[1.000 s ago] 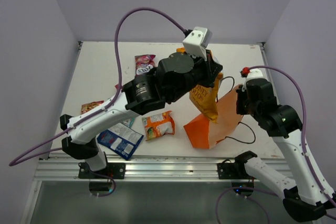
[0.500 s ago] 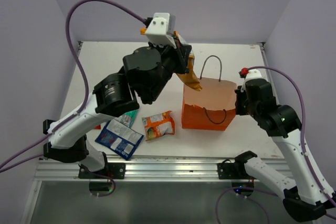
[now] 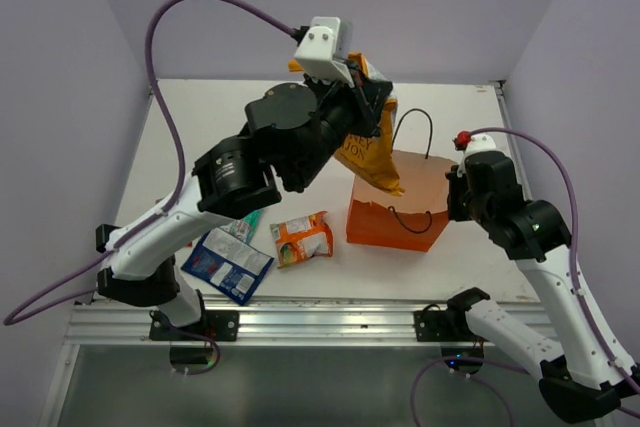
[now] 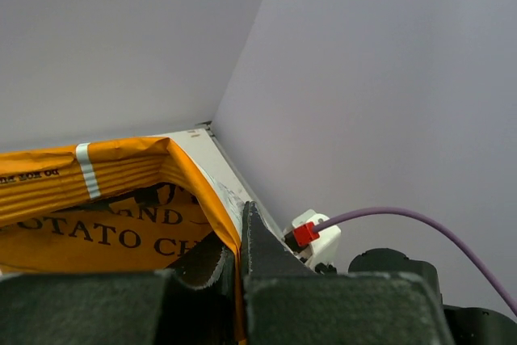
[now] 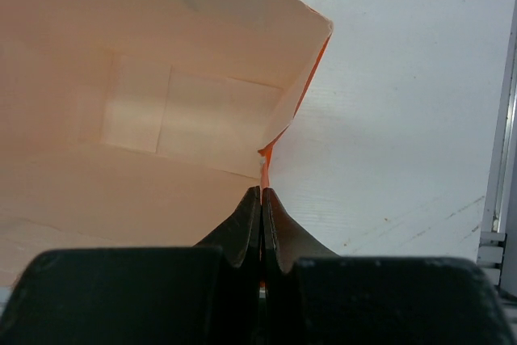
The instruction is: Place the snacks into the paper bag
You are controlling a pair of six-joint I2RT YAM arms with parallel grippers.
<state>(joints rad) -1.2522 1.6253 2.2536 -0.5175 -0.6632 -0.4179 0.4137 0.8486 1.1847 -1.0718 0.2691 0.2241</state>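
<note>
The orange paper bag (image 3: pixel 392 215) stands upright right of the table's middle, its black cord handle (image 3: pixel 431 132) sticking up. My right gripper (image 3: pixel 451 197) is shut on the bag's right rim; the right wrist view shows my right gripper (image 5: pixel 261 196) pinching the orange edge, with the bag's pale inside (image 5: pixel 121 119) to the left. My left gripper (image 3: pixel 372 97) is shut on the top edge of an orange-yellow chip packet (image 3: pixel 372 152) that hangs over the bag's left rim. In the left wrist view my left gripper (image 4: pixel 236 252) clamps the packet (image 4: pixel 97 199).
On the table left of the bag lie an orange-green packet (image 3: pixel 302 238), a dark blue packet (image 3: pixel 228 265) and part of a teal-green packet (image 3: pixel 241 229) under the left arm. The metal rail (image 3: pixel 300 319) runs along the near edge. Walls enclose the table.
The bag went from tipped over to standing upright, held by the right gripper. The left arm swung the orange-yellow packet up and left, then back right over the bag.
</note>
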